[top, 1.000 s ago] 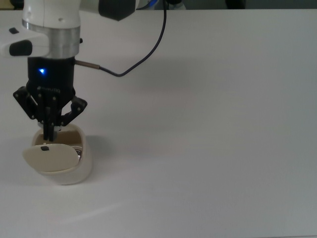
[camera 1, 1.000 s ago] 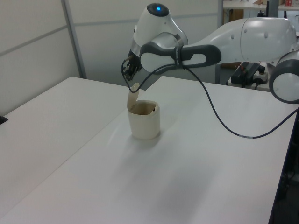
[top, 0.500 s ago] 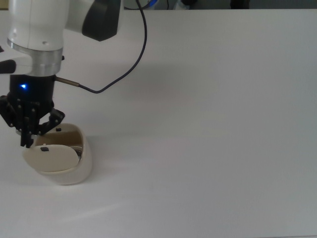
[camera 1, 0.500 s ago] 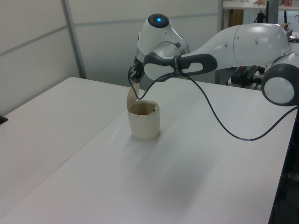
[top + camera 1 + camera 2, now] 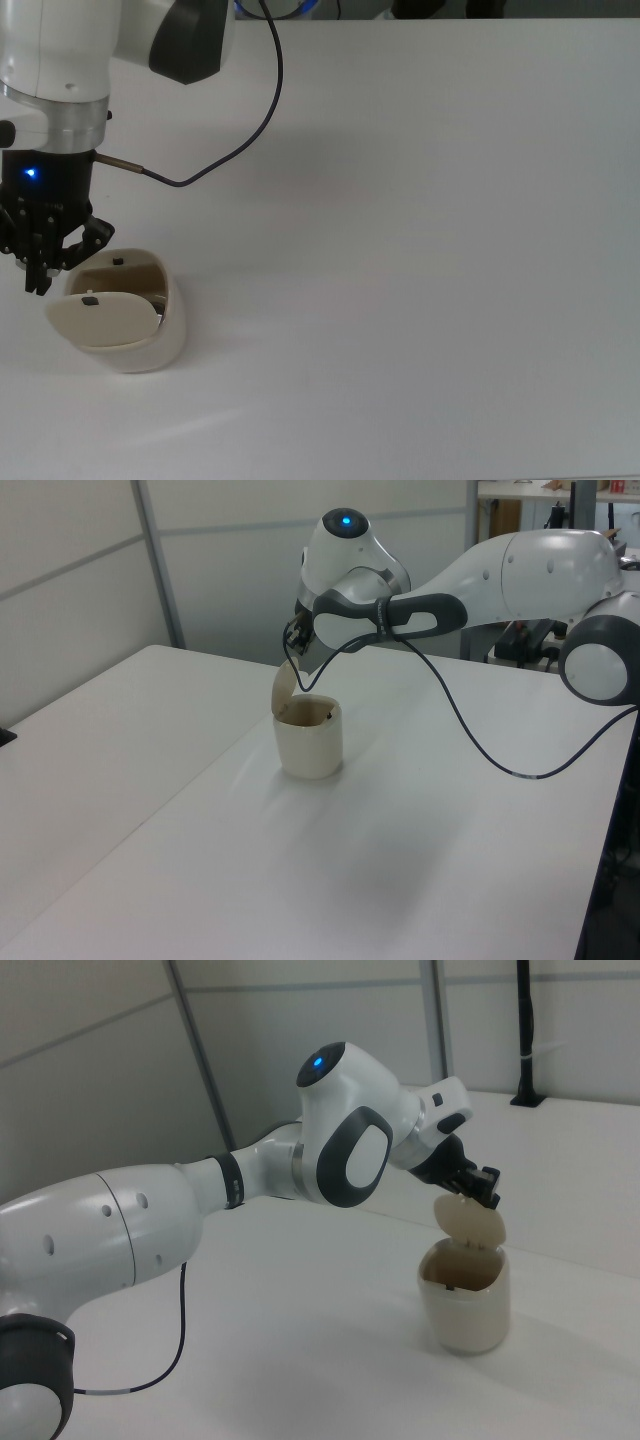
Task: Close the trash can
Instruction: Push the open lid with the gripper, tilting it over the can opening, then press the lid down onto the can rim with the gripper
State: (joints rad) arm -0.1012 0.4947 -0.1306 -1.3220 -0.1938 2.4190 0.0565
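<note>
- Three views show me over a white table (image 5: 420, 300), and I take the top view first: the trash can (image 5: 150, 345) stands near the top view's lower left corner, its lid (image 5: 100, 317) raised so that the inside of the can shows behind it.
- On the lid, the small black square mark (image 5: 90, 300) faces the camera.
- My gripper (image 5: 38, 285) hangs at the top view's left edge, just beside the lid's upper left rim, with a blue light glowing on my wrist; my fingers look drawn close together with nothing between them.
- My dark cable (image 5: 240, 140) loops away across the table toward the top view's upper edge.
- From the left view, the trash can (image 5: 310, 742) sits near the middle of the table (image 5: 200, 860), and the lid (image 5: 284, 687) stands almost upright at the rim on the left view's left.
- My gripper (image 5: 294, 652) is just above the lid's top edge; whether I touch it I cannot tell.
- From the right view, the trash can (image 5: 468, 1300) stands toward the right view's right, the lid (image 5: 472, 1222) tilted up over the open mouth.
- My gripper (image 5: 484, 1192) is at the lid's top edge, fingers narrow, clamping nothing I can see.
</note>
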